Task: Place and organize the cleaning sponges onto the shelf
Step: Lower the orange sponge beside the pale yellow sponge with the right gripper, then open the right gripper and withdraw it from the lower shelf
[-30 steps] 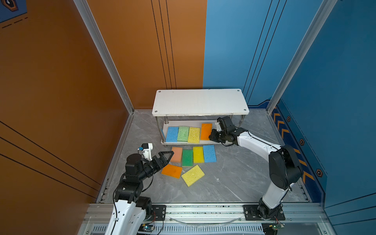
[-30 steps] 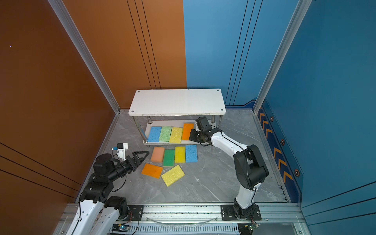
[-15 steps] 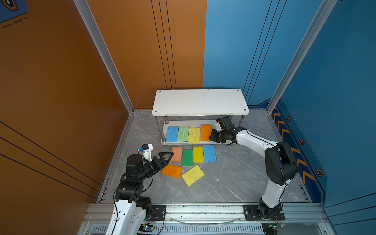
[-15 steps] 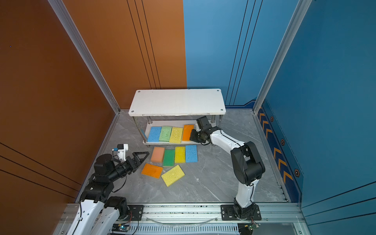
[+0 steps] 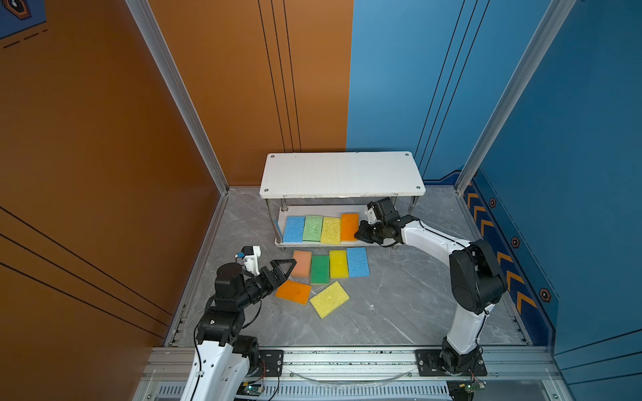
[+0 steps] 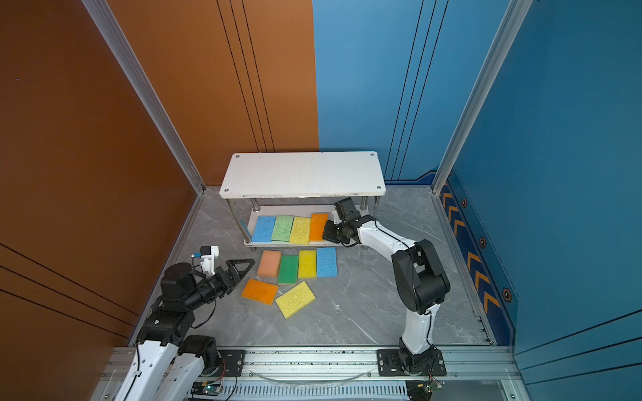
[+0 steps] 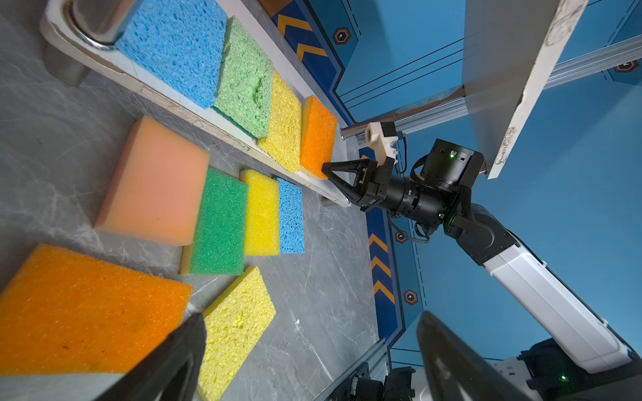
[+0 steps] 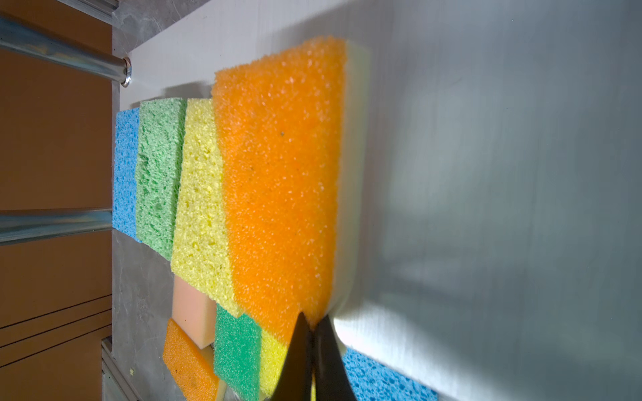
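The shelf (image 5: pixel 342 173) stands at the back, and its lower board (image 5: pixel 312 210) holds a row of sponges: blue (image 5: pixel 294 229), light green (image 5: pixel 312 228), yellow (image 5: pixel 330 230) and orange (image 5: pixel 349 226). My right gripper (image 5: pixel 356 237) is shut, with its tips (image 8: pixel 309 321) pressed against the near corner of that orange sponge (image 8: pixel 278 180). On the floor in front lie peach (image 5: pixel 301 264), dark green (image 5: pixel 320 269), yellow (image 5: pixel 338 264) and blue (image 5: pixel 357 262) sponges. Nearer still lie an orange one (image 5: pixel 293 291) and a skewed yellow one (image 5: pixel 329 298). My left gripper (image 5: pixel 290 269) hovers open and empty beside the peach sponge.
The shelf's metal posts (image 5: pixel 284 205) and top board overhang the lower tier, leaving a low gap. Orange and blue walls enclose the grey floor (image 5: pixel 399 295). An aluminium rail (image 5: pixel 347 361) runs along the front edge.
The right arm's elbow has swung inward and its shut gripper has edged left against the orange sponge on the shelf. The left arm has not moved.
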Tool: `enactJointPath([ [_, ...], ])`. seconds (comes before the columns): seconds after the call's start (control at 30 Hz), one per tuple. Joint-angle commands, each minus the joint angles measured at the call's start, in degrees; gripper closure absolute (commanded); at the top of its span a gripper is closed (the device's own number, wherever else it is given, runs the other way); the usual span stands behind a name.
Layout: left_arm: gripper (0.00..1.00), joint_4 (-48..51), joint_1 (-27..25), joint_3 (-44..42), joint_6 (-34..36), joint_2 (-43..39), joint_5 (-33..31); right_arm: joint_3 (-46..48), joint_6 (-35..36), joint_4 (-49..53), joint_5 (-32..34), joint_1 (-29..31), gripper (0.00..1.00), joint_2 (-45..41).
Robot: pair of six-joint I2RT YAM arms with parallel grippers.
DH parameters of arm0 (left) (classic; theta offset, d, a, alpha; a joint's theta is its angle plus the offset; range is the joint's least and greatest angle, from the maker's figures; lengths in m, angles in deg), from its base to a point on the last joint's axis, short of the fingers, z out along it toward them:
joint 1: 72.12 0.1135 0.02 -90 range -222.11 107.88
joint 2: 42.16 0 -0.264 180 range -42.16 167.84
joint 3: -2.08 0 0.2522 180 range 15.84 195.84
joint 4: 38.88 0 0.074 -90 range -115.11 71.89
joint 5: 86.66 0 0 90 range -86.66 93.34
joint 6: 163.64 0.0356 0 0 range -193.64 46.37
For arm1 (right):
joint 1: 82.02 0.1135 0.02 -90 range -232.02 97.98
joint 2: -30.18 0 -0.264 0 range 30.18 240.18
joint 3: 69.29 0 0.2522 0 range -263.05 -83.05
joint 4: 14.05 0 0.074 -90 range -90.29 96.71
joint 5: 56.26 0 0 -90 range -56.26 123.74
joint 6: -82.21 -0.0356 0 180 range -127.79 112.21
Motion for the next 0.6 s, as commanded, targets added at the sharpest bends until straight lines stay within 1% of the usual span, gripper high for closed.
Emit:
enactJointPath([
  [0.0,0.05,-0.5,0.5,-1.0,0.1,0.0,1.1,-1.6,0.8,1.7,-0.8,-0.5,0.96,0.8],
  [0.07,0.05,-0.7,0.5,-1.1,0.1,0.2,1.1,-1.6,0.8,1.7,-0.7,-0.6,0.81,0.9],
  [0.13,0.05,-0.9,0.5,-1.0,0.0,0.3,1.2,-1.6,0.9,1.8,-0.5,-0.6,0.71,1.0],
  [0.17,0.05,-1.0,0.5,-1.1,0.0,0.4,1.2,-1.6,1.0,1.8,-0.4,-0.7,0.68,1.0],
  [0.33,0.05,-1.1,0.6,-1.1,0.0,0.5,1.3,-1.9,1.3,1.8,0.0,-0.9,0.6,1.1],
  [0.57,0.05,-1.1,0.7,-1.1,0.0,0.8,1.7,-1.9,2.1,1.9,1.6,-0.5,0.53,-0.7],
])
